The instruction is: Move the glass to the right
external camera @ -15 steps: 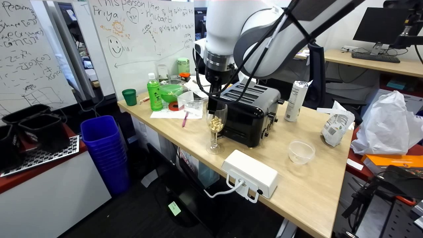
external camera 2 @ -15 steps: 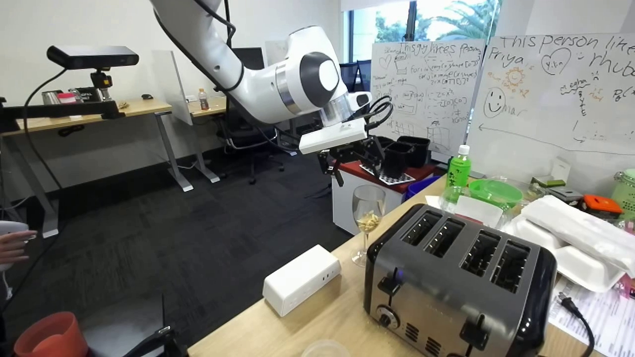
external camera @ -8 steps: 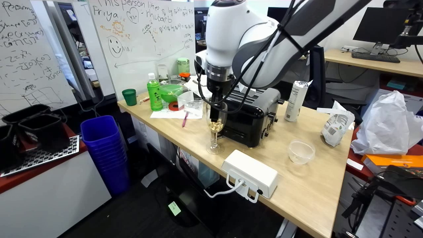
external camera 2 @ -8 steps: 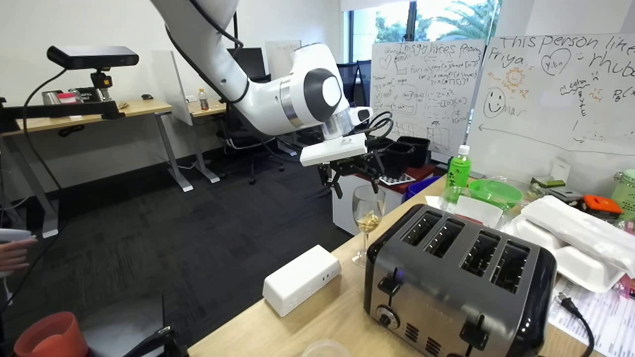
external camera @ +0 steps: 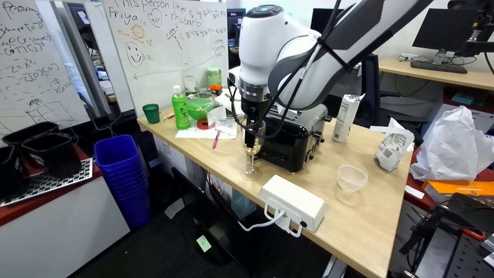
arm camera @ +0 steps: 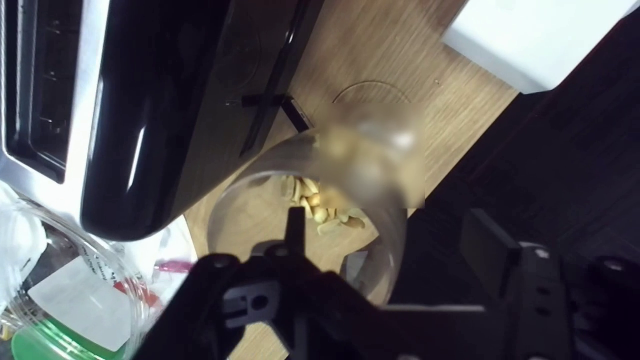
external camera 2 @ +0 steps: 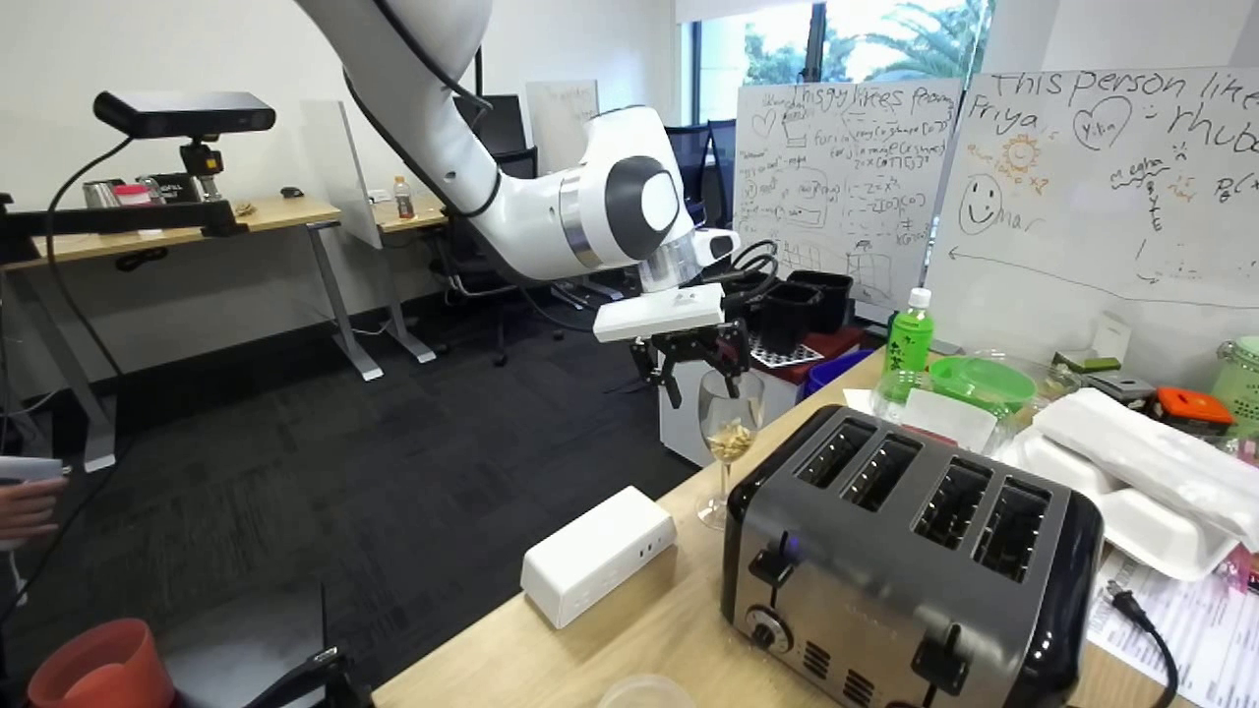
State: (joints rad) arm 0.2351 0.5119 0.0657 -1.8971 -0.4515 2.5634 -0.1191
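Observation:
The glass, a clear stemmed wine glass with nuts in its bowl, stands upright on the table beside the toaster in both exterior views. In the wrist view the glass lies below the jaws, partly under a blurred patch. My gripper is open at the height of the bowl's upper part; it also shows in the wrist view. One finger overlaps the bowl and appears over or inside its mouth. The other finger is outside the bowl, past the table edge. I cannot tell whether either finger touches the glass.
The black toaster stands close beside the glass. A white box sits at the table edge near the glass foot. A clear plastic cup, a green cup and a green bottle stand farther off.
My gripper has moved down, from above the rim until one finger overlaps the bowl. In an exterior view the fingertips look a little closer together. The glass has not moved.

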